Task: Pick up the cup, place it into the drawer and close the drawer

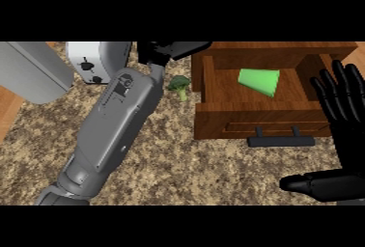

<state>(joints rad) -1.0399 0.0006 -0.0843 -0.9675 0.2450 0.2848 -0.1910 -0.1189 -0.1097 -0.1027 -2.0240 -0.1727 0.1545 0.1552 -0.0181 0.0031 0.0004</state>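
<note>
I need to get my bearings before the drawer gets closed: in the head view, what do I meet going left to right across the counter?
Toaster → left hand → broccoli → green cup lying in the open wooden drawer → right hand, open at the right edge.

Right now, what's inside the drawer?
The open wooden drawer holds one green cup lying on its side. The front right corner is partly covered by the right hand, so anything there cannot be seen.
</note>
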